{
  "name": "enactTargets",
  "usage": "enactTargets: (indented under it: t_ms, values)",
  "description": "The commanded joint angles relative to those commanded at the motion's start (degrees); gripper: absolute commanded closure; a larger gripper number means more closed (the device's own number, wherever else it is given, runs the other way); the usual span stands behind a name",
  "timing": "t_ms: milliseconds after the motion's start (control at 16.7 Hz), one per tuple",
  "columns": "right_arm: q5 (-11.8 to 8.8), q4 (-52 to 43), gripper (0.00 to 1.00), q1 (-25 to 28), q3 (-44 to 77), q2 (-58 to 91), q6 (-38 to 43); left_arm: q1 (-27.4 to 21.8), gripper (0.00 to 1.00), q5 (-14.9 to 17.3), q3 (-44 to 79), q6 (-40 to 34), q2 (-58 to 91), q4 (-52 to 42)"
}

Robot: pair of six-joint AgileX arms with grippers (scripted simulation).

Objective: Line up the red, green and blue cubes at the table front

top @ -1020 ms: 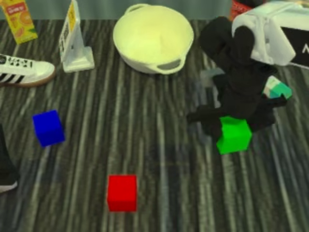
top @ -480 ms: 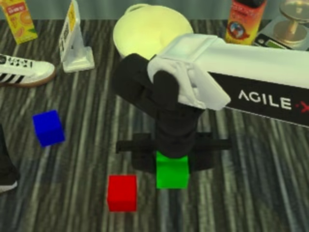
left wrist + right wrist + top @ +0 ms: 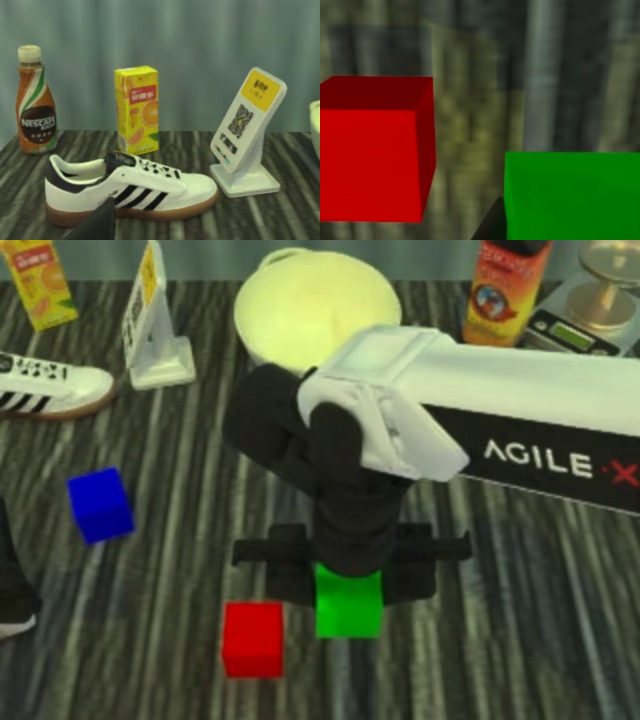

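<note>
The green cube [image 3: 349,602] is in my right gripper [image 3: 349,588], which is shut on it near the table's front middle, just right of the red cube [image 3: 252,638]. A narrow gap separates the two cubes. In the right wrist view the green cube [image 3: 572,195] fills the near corner with a dark finger [image 3: 492,226] at its side, and the red cube [image 3: 372,150] rests on the striped table [image 3: 485,100]. The blue cube [image 3: 100,504] sits alone at the left. My left arm [image 3: 12,590] stays parked at the left edge.
A cream bowl [image 3: 318,310] stands at the back centre. At the back left are a shoe [image 3: 50,388], a juice box [image 3: 38,282] and a QR stand [image 3: 155,325]. A bottle [image 3: 498,290] and a scale [image 3: 585,310] stand at the back right. The left wrist view also shows a coffee bottle [image 3: 35,102].
My right arm has carried the green cube from the right side of the table leftward and toward the front, ending beside the red cube. The red and blue cubes have not moved.
</note>
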Motion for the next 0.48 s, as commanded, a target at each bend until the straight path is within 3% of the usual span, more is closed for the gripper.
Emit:
enactTargets:
  t_ms: [480]
  values:
    - [0.18, 11.99, 1.0, 0.41, -8.4, 3.95, 0.23, 0.0, 0.0, 0.0, 0.0, 0.0, 0.0, 0.0]
